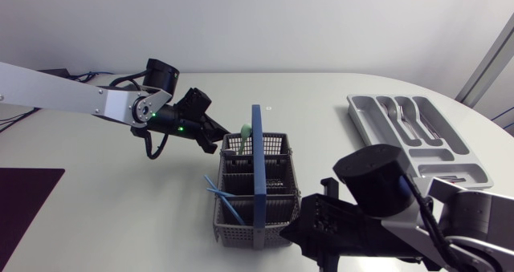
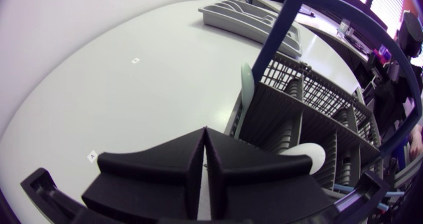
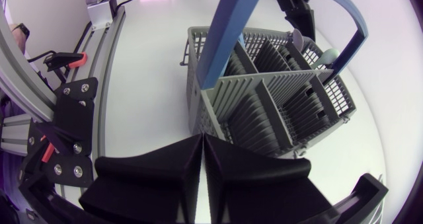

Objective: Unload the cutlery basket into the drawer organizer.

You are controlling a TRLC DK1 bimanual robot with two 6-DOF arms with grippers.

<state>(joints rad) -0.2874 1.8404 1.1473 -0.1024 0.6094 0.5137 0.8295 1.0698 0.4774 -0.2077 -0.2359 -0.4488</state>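
The grey cutlery basket (image 1: 241, 224) with its blue arched handle (image 1: 257, 156) stands mid-table. A pale green utensil (image 1: 242, 136) sticks up from its far left compartment, and blue sticks (image 1: 223, 198) poke out on its left side. My left gripper (image 1: 215, 140) is shut and empty, just left of the green utensil (image 2: 246, 85), its fingers (image 2: 195, 159) pressed together. My right gripper (image 1: 309, 224) is also shut and empty, low at the basket's near right corner, facing the basket (image 3: 277, 98). The grey drawer organizer (image 1: 365, 115) lies at the far right with some cutlery in it.
A dark mat (image 1: 24, 196) lies at the table's left front edge. Bare white table stretches between the basket and the organizer (image 2: 244, 16). Seen from the right wrist, my left gripper (image 3: 301, 12) shows beyond the basket.
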